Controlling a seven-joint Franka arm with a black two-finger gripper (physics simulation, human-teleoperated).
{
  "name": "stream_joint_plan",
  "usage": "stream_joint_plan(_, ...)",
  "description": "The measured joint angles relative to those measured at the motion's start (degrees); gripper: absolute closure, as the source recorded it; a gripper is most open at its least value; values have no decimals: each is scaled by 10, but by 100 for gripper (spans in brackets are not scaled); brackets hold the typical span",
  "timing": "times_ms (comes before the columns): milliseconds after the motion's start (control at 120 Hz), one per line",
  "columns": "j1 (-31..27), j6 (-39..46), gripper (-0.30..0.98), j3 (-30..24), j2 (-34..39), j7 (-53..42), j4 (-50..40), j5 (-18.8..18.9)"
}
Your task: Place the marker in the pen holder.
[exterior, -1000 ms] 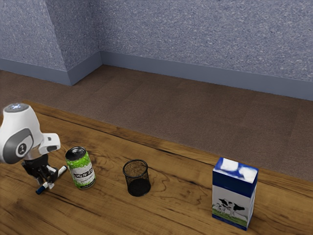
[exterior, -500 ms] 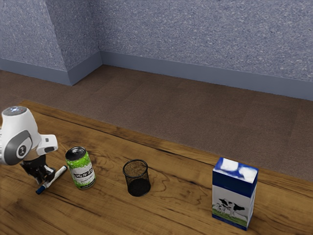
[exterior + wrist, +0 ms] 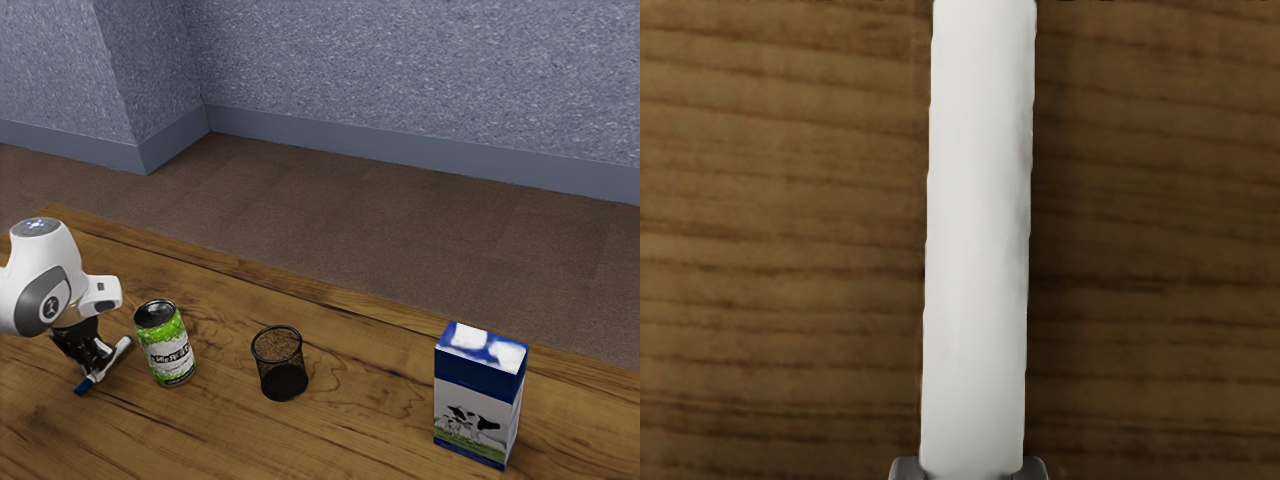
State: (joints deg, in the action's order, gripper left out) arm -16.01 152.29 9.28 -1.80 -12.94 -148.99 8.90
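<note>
marker (image 3: 978,240): cut off, wrist view | arm (image 3: 40,280): cut off, exterior view

The black claw (image 3: 99,368) points downward, its two fingers (image 3: 905,469) gripping with a slim gap between them, tips level. Above the claw sits the rounded white wrist (image 3: 36,258), its grey-ringed joint facing outward.

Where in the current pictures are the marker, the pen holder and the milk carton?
Marker (image 3: 978,240): wrist view, middle of its white barrel.
Pen holder (image 3: 283,375): exterior view, front mesh wall.
Milk carton (image 3: 474,405): exterior view, front panel.
</note>
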Motion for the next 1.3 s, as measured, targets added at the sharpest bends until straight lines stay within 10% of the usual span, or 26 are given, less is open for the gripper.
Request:
stream_joint_plan(625,5,-251,77,-69,93,17,210,10)
stream_joint_plan(975,117,-366,77,-206,87,41,244,-38)
stream_joint_plan(1300,178,-377,75,-222,17,74,281,-62)
